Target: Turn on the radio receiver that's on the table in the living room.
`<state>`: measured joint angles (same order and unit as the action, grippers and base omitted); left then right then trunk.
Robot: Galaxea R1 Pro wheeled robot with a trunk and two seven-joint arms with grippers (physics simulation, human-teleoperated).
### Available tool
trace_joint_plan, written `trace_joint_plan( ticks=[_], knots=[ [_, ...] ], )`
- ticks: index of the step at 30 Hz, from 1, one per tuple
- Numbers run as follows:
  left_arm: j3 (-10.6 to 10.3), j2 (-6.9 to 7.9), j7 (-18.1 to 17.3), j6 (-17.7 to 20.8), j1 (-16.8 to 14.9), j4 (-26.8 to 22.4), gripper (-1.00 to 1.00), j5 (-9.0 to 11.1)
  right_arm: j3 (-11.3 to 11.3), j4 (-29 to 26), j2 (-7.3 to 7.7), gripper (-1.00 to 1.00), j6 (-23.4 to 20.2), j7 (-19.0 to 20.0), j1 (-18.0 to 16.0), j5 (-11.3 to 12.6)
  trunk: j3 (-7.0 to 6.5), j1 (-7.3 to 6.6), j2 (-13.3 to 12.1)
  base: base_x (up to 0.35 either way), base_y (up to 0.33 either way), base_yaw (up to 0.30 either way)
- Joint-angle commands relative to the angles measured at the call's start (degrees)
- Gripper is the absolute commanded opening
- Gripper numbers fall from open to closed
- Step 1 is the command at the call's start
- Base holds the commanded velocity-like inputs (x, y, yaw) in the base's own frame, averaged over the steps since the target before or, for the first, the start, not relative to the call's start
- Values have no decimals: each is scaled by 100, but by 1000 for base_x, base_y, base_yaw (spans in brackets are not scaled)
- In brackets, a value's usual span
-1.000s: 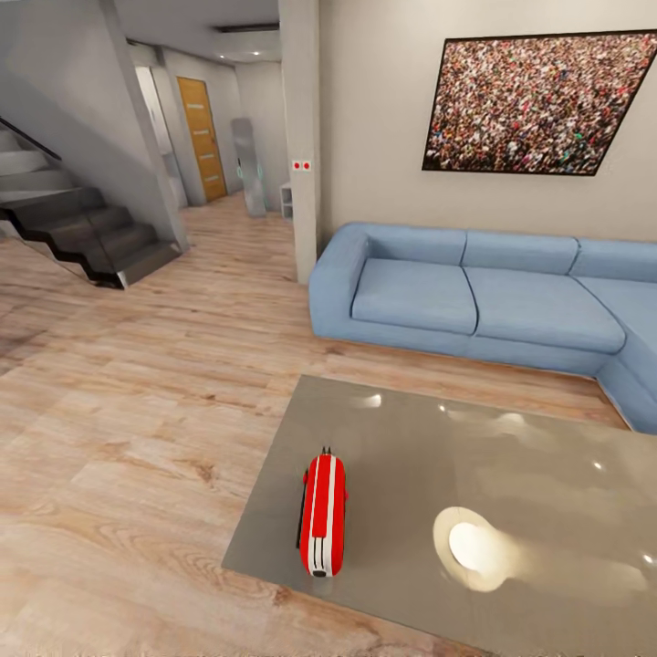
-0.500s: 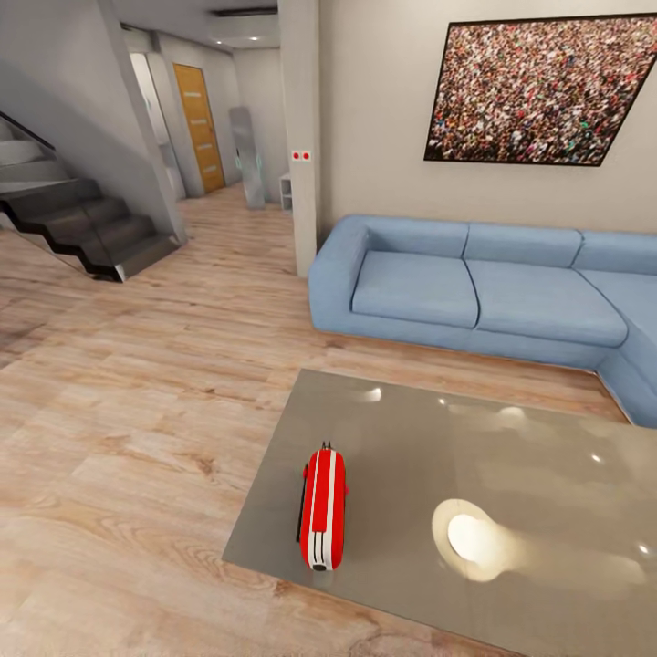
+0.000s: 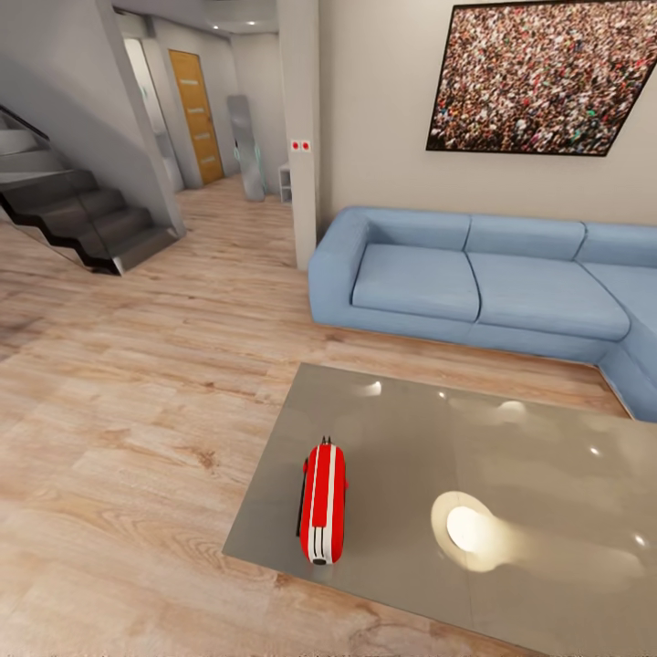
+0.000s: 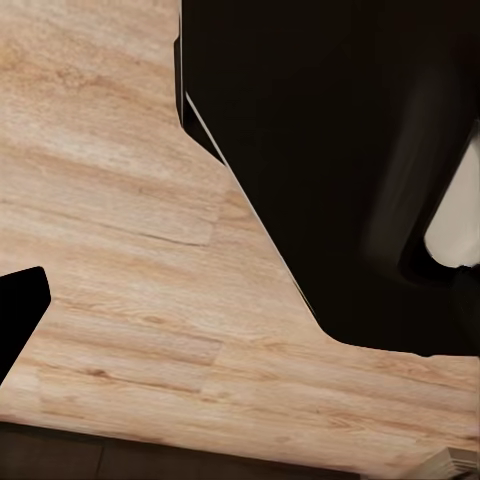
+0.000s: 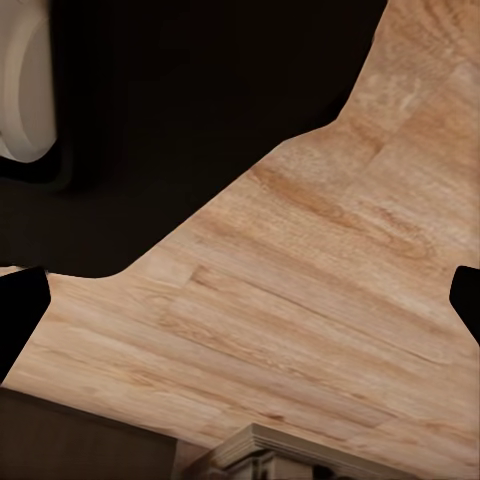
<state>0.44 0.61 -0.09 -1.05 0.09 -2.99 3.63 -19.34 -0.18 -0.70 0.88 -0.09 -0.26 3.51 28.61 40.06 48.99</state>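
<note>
Radio receiver [image 3: 322, 502] lying flat near the table's [image 3: 511, 456] front-left corner, well short of the blue sofa [image 3: 474, 287]. Slightly higher in the head view than a second ago: camera shifting, approach likely nearly complete. Switch untouched. Both grippers open.

My table [image 3: 438, 438] runs off the head view's right and lower edges, and the blue sofa [image 3: 474, 292] is cut at the right. In the right wrist view only dark tips of my fingers [image 5: 20, 310] show, wide apart
</note>
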Motion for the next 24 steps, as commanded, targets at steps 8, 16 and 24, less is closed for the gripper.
trace_joint_plan(
  ticks=[8, 16, 24],
  knots=[
    [0, 0, 0, 0, 0, 0, 100, 4, 0, 0, 0, 100, 0, 0, 0, -1, 75, 0, 0, 0, 0, 0],
    [0, 0, 0, 0, 0, 0, 100, 4, 0, 0, 5, 100, 0, 0, 0, 0, 149, 0, 0, 0, 0, 0],
    [0, 0, 0, 0, 0, 0, 100, 3, 0, 0, 8, 100, 0, 0, 0, 0, 224, 0, 0, 0, 0, 0]
  ],
)
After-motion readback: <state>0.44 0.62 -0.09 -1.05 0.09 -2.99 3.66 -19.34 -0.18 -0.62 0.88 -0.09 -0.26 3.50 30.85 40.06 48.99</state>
